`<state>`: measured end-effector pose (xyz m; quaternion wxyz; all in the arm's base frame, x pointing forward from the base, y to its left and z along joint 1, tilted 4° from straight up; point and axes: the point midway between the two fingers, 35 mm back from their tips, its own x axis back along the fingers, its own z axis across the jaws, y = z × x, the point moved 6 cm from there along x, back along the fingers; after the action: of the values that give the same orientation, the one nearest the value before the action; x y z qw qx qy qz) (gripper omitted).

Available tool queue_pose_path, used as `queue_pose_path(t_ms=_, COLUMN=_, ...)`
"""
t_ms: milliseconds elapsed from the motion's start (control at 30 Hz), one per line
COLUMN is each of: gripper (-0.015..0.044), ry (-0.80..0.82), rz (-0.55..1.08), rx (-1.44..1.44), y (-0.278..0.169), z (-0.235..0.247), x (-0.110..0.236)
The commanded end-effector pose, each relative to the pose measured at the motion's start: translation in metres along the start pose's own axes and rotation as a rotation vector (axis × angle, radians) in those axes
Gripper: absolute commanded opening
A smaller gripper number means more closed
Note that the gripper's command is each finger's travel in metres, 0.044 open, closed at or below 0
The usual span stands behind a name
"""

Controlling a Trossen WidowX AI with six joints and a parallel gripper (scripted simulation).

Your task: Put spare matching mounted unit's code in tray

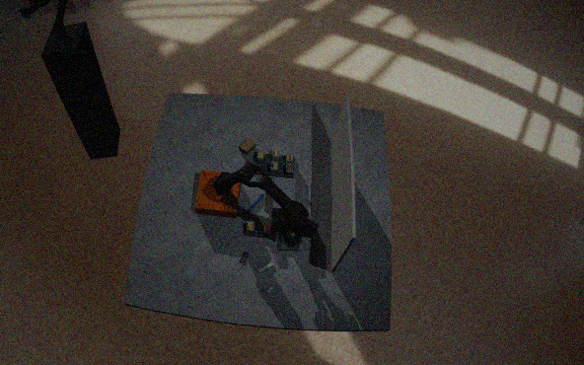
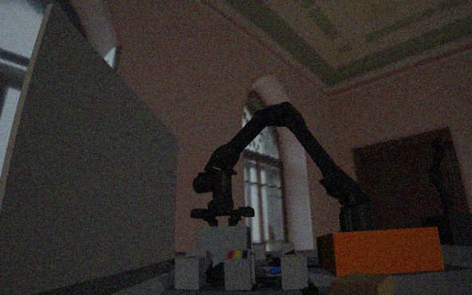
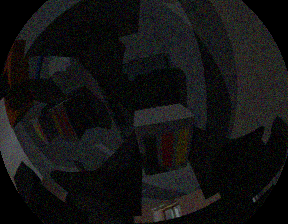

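Note:
My gripper (image 2: 223, 224) (image 3: 158, 129) is shut on a grey spare block (image 3: 163, 116). The wrist view shows black, red and yellow stripes on its face. In the exterior view a wide grey block (image 2: 222, 238) stands in front of my fingertips and hides the held spare; I cannot tell whether it is the mounted unit. Other striped spares stand at the upper middle (image 1: 275, 166) and lower middle (image 1: 251, 226) of the top view. A low pale thing with a blue strip (image 1: 256, 202) lies between them. I cannot make out the tray or the mounted unit's code.
A tall grey board (image 1: 341, 182) (image 2: 90, 159) stands beside the arm. An orange box (image 1: 210, 202) (image 2: 389, 251) is at the arm's base. A tan block (image 1: 248, 146) (image 2: 361, 284) lies near the upper spares. Three grey blocks, one of them at the left (image 2: 187, 273), stand in the foreground of the exterior view.

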<state>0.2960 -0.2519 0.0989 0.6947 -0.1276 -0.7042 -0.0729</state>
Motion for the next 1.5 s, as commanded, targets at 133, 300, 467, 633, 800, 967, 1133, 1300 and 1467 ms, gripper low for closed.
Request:
queue_pose_path(t_ms=133, gripper=0.0, ry=0.001, rz=0.002, rx=0.007, y=0.0, z=0.001, x=-0.008)
queue_pose_path(t_ms=300, gripper=0.0, ry=0.002, rz=0.002, rx=0.007, y=0.001, z=0.002, x=-0.013)
queue_pose_path(t_ms=467, gripper=0.0, ry=0.002, rz=0.002, rx=0.007, y=0.001, z=0.003, x=-0.017)
queue_pose_path(t_ms=633, gripper=0.0, ry=0.002, rz=0.002, rx=0.007, y=0.001, z=0.004, x=-0.022)
queue_pose_path(t_ms=800, gripper=0.0, ry=0.002, rz=0.002, rx=0.007, y=0.001, z=0.005, x=-0.026)
queue_pose_path(t_ms=967, gripper=0.0, ry=0.002, rz=0.002, rx=0.007, y=0.002, z=0.006, x=-0.031)
queue_pose_path(t_ms=1133, gripper=0.0, ry=0.002, rz=0.002, rx=0.007, y=0.002, z=0.007, x=-0.035)
queue_pose_path(t_ms=1300, gripper=0.0053, ry=0.001, rz=0.0, rx=0.0, y=0.002, z=0.006, x=-0.034)
queue_pose_path(t_ms=1467, gripper=0.0184, ry=0.001, rz=0.0, rx=0.0, y=0.002, z=0.006, x=-0.034)
